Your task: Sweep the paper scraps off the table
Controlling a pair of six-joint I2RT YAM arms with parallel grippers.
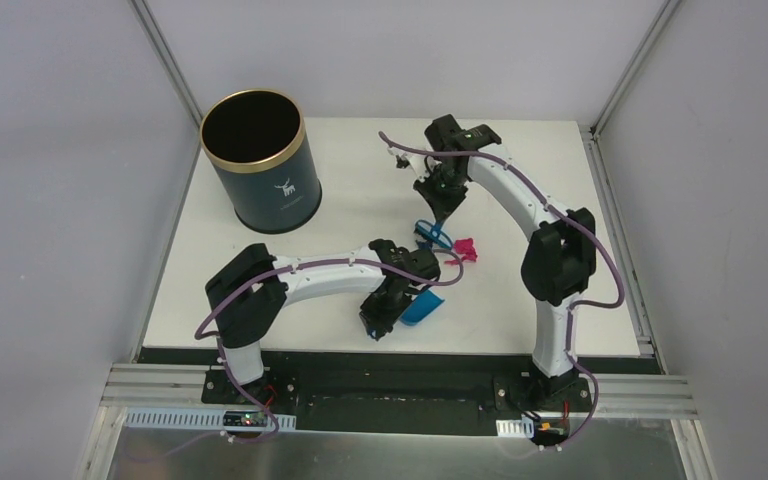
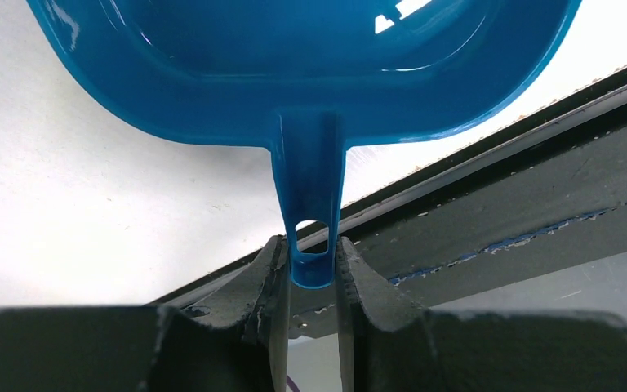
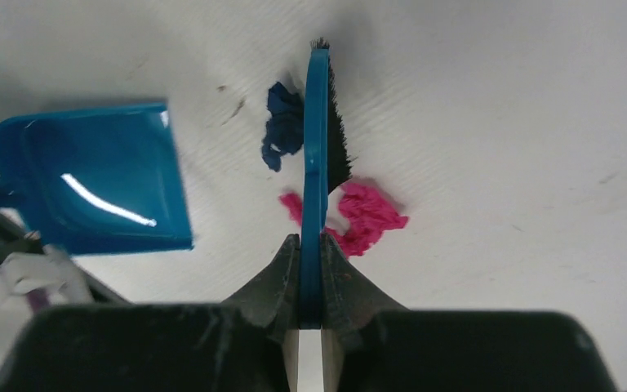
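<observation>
White rectangular worktop, black rail along the near edge. Far-left corner: dark navy gold-rimmed bin, upright, top open. Right of centre: crumpled pink scrap and dark blue scrap lie on the surface, near each other. Blue hand brush between them, black bristles down at the surface. Blue dustpan near them, toward the near edge; can't tell if it rests flat.

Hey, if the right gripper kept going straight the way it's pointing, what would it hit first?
Probably the table, through the brush the right gripper grips: the brush head leads, flanked by a dark blue scrap and pink scraps. Whether the bristles touch it now is unclear.
</observation>
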